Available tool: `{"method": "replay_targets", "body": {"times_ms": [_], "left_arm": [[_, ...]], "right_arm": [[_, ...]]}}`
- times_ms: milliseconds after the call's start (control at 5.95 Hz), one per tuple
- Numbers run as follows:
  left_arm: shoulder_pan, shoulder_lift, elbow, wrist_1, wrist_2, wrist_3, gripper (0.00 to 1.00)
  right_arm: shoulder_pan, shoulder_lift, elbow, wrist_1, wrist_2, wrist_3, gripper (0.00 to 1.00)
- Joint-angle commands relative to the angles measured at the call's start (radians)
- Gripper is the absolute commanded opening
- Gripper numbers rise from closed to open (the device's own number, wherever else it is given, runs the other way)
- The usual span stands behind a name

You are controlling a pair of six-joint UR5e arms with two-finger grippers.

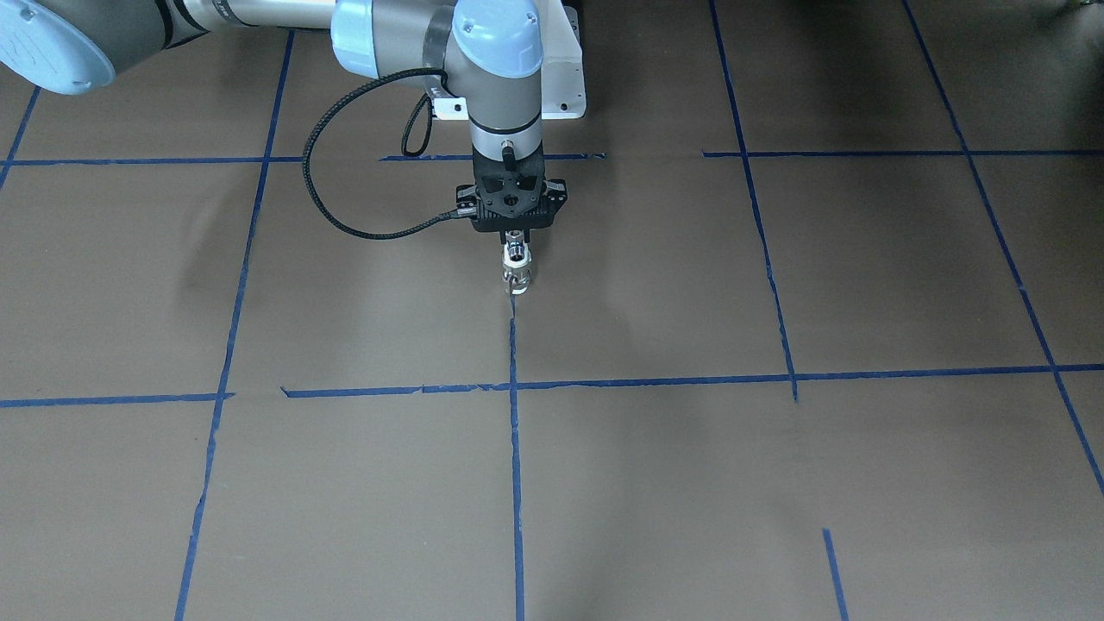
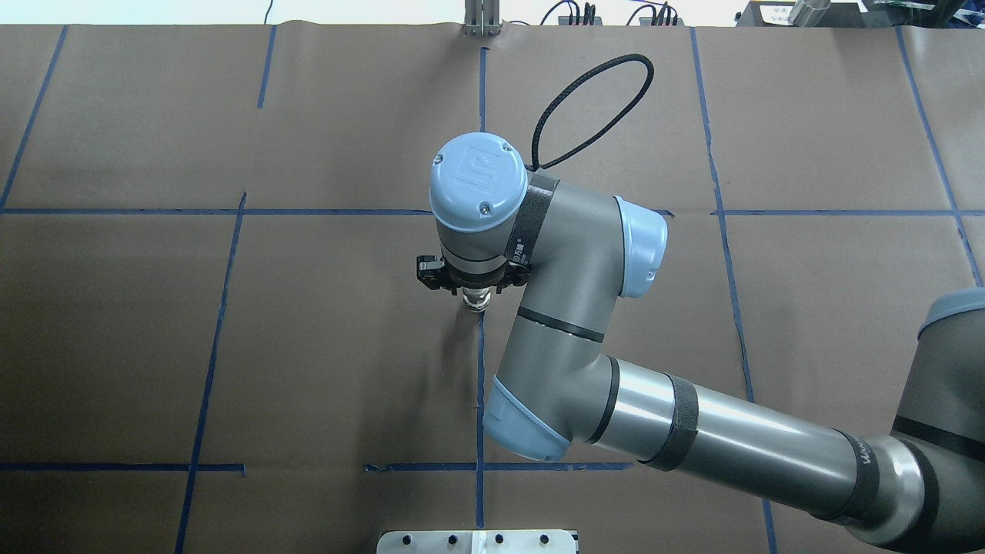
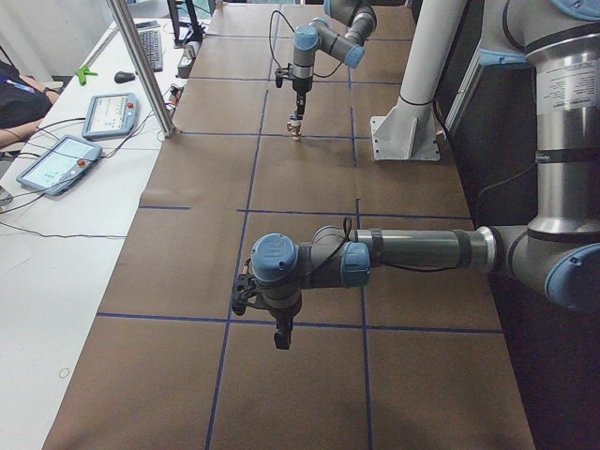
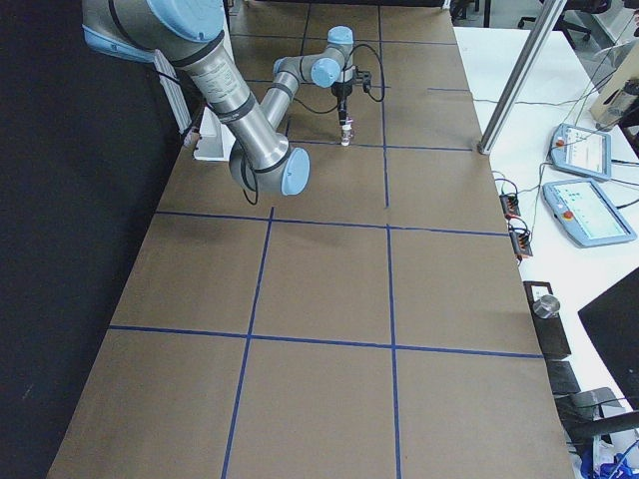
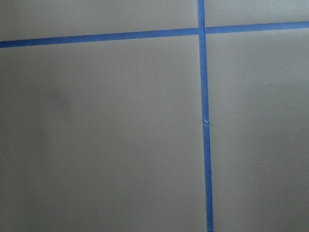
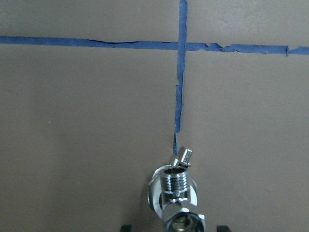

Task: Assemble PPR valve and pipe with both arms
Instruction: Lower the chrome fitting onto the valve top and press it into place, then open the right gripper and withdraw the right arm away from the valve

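Observation:
A chrome threaded valve (image 1: pixel 516 269) stands under my right gripper (image 1: pixel 515 240), which is opening and points straight down near the middle of the table. The valve also shows in the overhead view (image 2: pixel 477 300) and in the right wrist view (image 6: pixel 176 191), where its small handle points up over the end of a blue tape line. My left gripper (image 3: pixel 281 337) shows only in the exterior left view, low over the paper at the table's left end; I cannot tell whether it is open or shut. No pipe is in view.
Brown paper with a blue tape grid (image 1: pixel 514 431) covers the table. The white pedestal (image 1: pixel 565 82) stands behind the right gripper. A metal post (image 3: pixel 141 66) and teach pendants (image 3: pixel 56 164) are on the white side table, where an operator's arm shows.

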Motion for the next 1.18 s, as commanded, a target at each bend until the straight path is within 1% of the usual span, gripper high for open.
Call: {"method": "replay_targets", "body": {"times_ms": [0, 336, 504, 840, 1008], "left_arm": [[-0.001, 0.000, 0.000, 0.000, 0.000, 0.000, 1.00], [0.001, 0.000, 0.003, 0.000, 0.000, 0.000, 1.00], [0.001, 0.000, 0.009, -0.002, 0.000, 0.011, 1.00], [0.002, 0.000, 0.013, -0.034, 0.005, 0.011, 1.00], [0.004, 0.000, 0.015, -0.034, 0.005, 0.009, 1.00]], "right_arm": [[0.000, -0.002, 0.001, 0.000, -0.001, 0.000, 0.98], [0.001, -0.002, 0.001, 0.000, 0.001, -0.005, 0.99], [0.039, 0.003, 0.004, -0.001, 0.049, -0.061, 1.00], [0.189, -0.023, 0.004, -0.012, 0.222, -0.205, 1.00], [0.254, -0.060, 0.021, -0.029, 0.265, -0.291, 1.00]]}}
